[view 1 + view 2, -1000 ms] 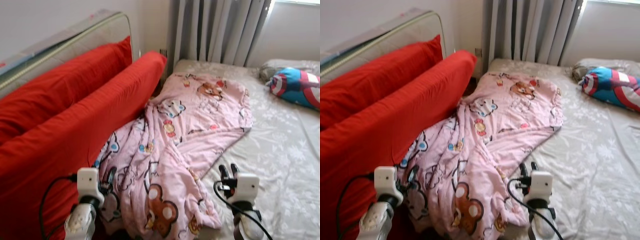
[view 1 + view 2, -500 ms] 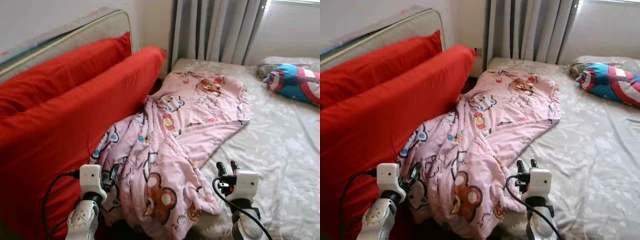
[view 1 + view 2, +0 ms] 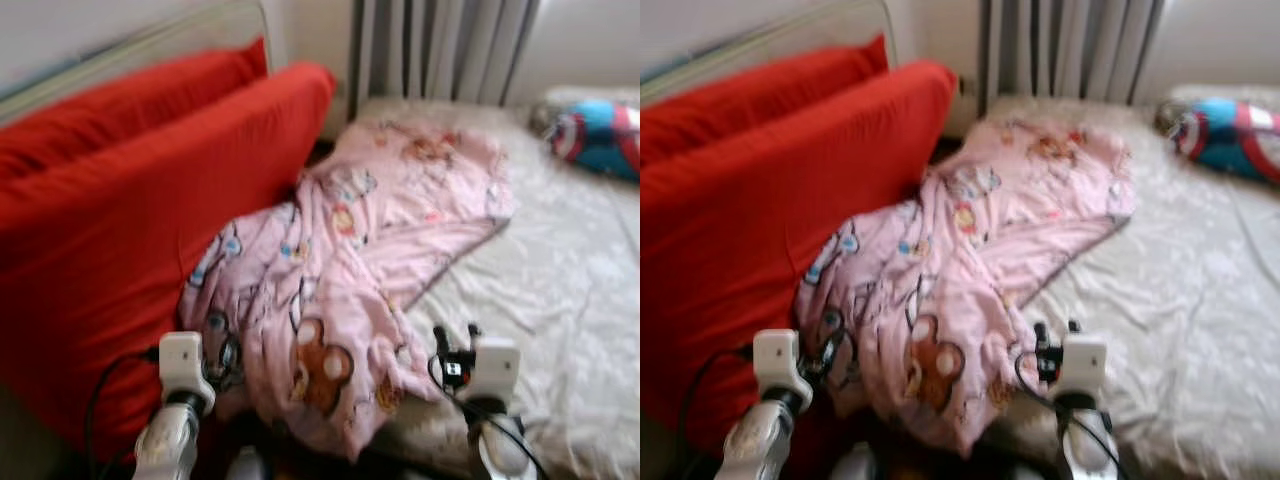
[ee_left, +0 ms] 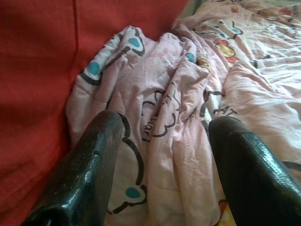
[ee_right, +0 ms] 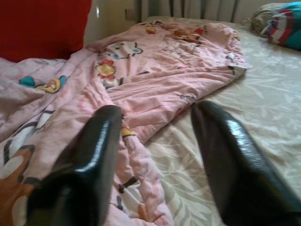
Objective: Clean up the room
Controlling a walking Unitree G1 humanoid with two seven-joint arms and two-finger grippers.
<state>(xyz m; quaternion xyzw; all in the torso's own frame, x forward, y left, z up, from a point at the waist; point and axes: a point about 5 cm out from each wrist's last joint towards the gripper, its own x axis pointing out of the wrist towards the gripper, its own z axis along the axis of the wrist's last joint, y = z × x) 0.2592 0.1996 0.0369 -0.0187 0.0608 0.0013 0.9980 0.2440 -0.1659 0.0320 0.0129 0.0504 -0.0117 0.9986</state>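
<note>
Leaned at nine o'clock: red cushions. Hovered with fingers wide over the pink blanket: left gripper. Draped across the bed toward twelve. Spread wide over the blanket's edge: right gripper.

The whole scene was shifted and blurred by camera movement; the pink blanket was left unmoved.

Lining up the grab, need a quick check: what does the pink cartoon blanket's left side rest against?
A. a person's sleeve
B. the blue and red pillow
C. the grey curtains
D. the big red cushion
D: the pink blanket is bunched up against the red cushion, with both open grippers, left and right, facing it.
</note>
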